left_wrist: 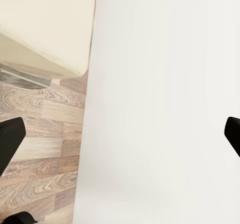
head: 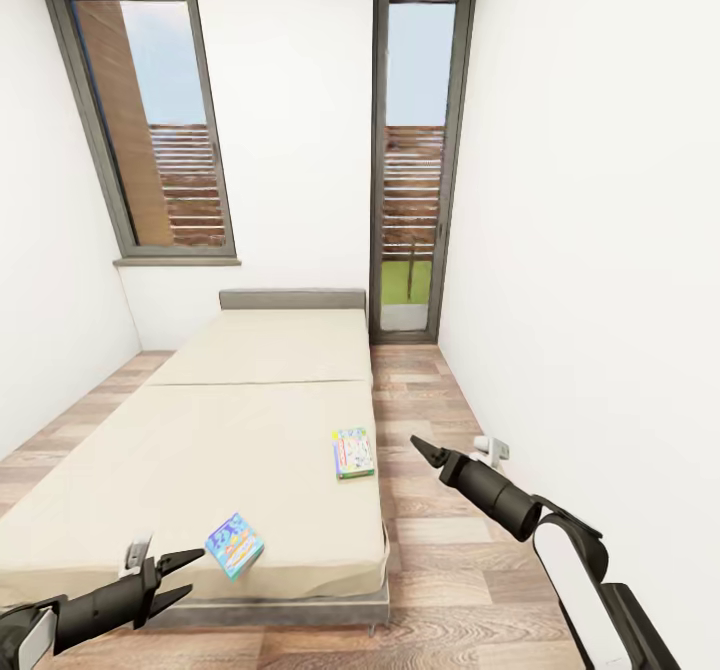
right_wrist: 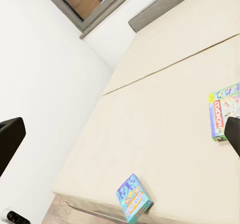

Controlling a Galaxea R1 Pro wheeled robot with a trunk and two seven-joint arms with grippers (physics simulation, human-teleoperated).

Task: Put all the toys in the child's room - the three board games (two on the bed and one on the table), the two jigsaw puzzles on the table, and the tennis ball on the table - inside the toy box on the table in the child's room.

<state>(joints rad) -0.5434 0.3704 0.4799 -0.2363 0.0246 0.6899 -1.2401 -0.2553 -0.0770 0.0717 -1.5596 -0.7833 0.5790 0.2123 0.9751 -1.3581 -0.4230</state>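
The bed [head: 200,430] fills the lower left and centre of the head frame, with two board games on its near end. The blue game [head: 234,544] lies right by the foot edge, close to the left claw [head: 170,580], whose fingers stand apart and hold nothing. The green-edged game [head: 353,452] lies near the bed's right edge, close to the right claw [head: 425,450]. From the head frame I cannot tell how that claw stands, but its wrist view shows fingertips at both frame sides, so it is probably open and empty.

Risks: a sideways nudge could push either game off the mattress onto the floor [head: 440,510], since both sit near edges. Flat boxes on soft bedding may also slip a pinch.

Room is tight at lower right, where the right arm works in a narrow floor strip between bed and wall [head: 600,250].
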